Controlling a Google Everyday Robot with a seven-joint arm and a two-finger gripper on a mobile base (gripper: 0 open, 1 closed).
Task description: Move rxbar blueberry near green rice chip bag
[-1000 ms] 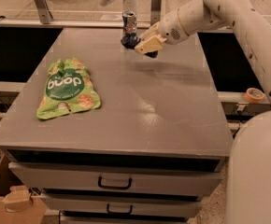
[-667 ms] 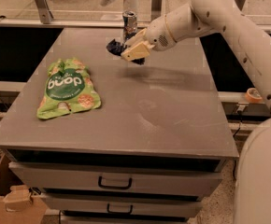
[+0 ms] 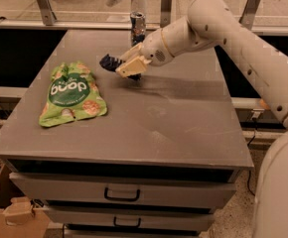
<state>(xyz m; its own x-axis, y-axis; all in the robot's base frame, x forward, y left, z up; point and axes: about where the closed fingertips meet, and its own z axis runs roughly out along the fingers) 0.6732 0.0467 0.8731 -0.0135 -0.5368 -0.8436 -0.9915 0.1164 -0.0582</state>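
Tool (image 3: 125, 63), cream-coloured, two-finger, at the end of a large white robot arm (image 3: 208, 24): positioned up and to the right of the green rice chip bag (image 3: 72, 93), over the far half of the bench.

Bag: bright green wrinkled pouch with a dark green round logo, white lettering and pictures of orange-tan chips. It lies flat, face up, on the grey flat-topped bench (image 3: 174, 128), close to the bench's left edge.

Tool state: fingers opening around the rxbar blueberry (image 3: 110, 62), a small flat bar in a dark navy-blue wrapper. The bar's free end sticks out of the tool on the side facing the bag. The bar appears clear of the bench top; a dark shadow lies on the surface just under the tool.

Bar relative to bag: beyond the bag's upper right corner, not touching it, with a strip of bare grey surface between the two.

Upright blue-and-silver drink can (image 3: 137, 25): farther from the bag than the bar, standing near the bench's far edge directly behind the tool. Its lower part is hidden by the tool and wrist.

Below the bag, on the bench front: two grey drawers (image 3: 119, 192), each with a dark handle. Brown cardboard box (image 3: 15, 214) on the floor, below and left of the bag.
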